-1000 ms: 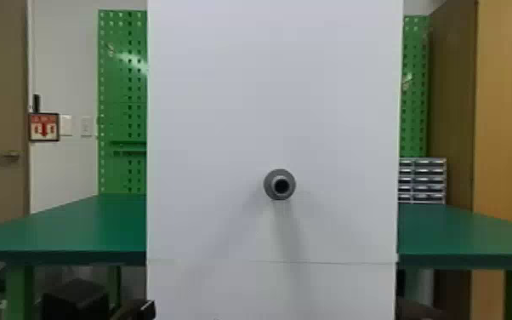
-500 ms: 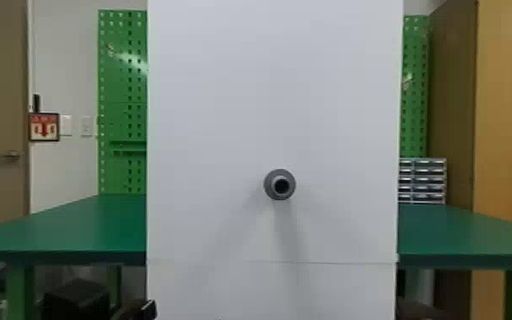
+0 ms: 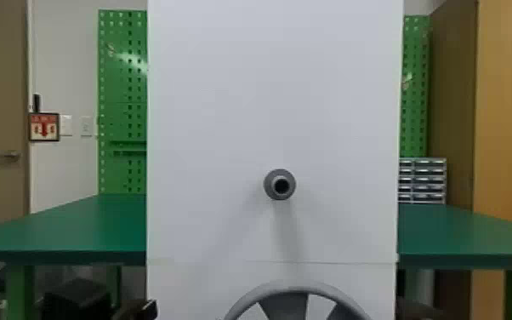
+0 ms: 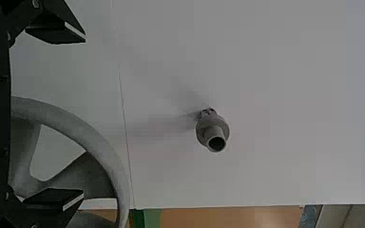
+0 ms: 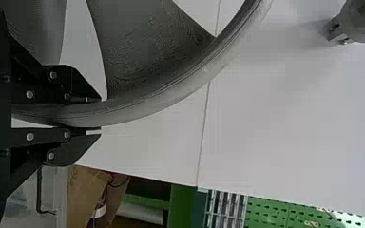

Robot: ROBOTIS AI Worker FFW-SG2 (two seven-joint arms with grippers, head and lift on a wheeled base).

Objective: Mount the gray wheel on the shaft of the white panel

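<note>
Evidently, the right gripper (image 5: 94,115) has its fingers clenched on the rim of the gray wheel (image 3: 295,287); the left gripper's (image 3: 142,310) fingers are released and parted. The wheel is off the shaft (image 3: 269,187), below it, before the white panel (image 3: 225,106). Leftward, a printed wall sign (image 3: 44,127) bears a red arrow.

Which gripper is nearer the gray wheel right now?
Right. The right gripper is closed on the rim of the wheel; the left gripper is open, one finger overlapping the wheel in its wrist view, not gripping it.
</note>
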